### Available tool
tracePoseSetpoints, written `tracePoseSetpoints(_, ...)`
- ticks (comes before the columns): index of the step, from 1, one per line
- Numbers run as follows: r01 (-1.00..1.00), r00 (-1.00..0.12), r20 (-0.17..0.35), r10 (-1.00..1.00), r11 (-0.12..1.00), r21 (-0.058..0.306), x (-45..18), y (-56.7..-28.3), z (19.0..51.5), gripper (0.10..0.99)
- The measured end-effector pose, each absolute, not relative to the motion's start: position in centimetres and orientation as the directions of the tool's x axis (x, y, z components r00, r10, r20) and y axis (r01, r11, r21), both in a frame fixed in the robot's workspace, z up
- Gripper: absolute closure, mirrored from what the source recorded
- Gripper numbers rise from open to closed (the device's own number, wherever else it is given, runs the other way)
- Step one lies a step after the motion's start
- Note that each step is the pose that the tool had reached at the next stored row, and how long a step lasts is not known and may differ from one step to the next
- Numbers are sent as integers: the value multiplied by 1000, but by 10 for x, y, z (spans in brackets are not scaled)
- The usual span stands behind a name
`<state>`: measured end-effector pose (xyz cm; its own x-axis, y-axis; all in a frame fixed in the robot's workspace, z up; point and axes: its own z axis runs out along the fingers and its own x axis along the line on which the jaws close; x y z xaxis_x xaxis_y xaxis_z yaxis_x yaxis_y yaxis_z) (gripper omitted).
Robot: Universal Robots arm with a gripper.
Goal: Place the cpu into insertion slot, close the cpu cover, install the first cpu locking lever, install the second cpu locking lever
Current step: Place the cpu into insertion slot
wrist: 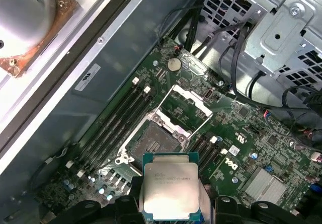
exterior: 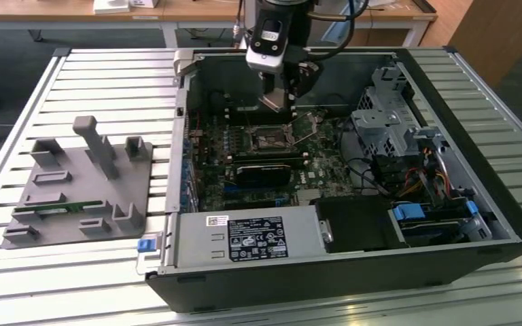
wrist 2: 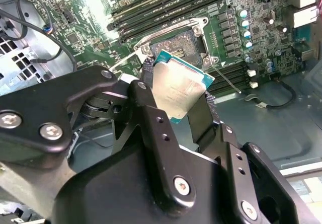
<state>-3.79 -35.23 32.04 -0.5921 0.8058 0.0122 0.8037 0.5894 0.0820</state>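
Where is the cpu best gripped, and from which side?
By two opposite thin edges, fingers closing from the sides, as the gripper holds the cpu now. It is a flat square, so an edge grip likely leaves its faces clear for the slot.

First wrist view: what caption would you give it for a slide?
The tool grips the cpu over the motherboard, insertion slot bare and cpu cover swung open.

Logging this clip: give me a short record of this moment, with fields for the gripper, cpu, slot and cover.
gripper: shut on the cpu, over the motherboard in the open computer case
cpu: held at two edges, not yet seated
insertion slot: empty, dark centre exposed
cpu cover: swung open beside the insertion slot
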Motion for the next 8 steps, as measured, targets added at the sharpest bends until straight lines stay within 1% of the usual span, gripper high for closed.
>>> tracePoseSetpoints(8, 806, -589, 6, 808, 586, 78, -38, -352, 313, 561)
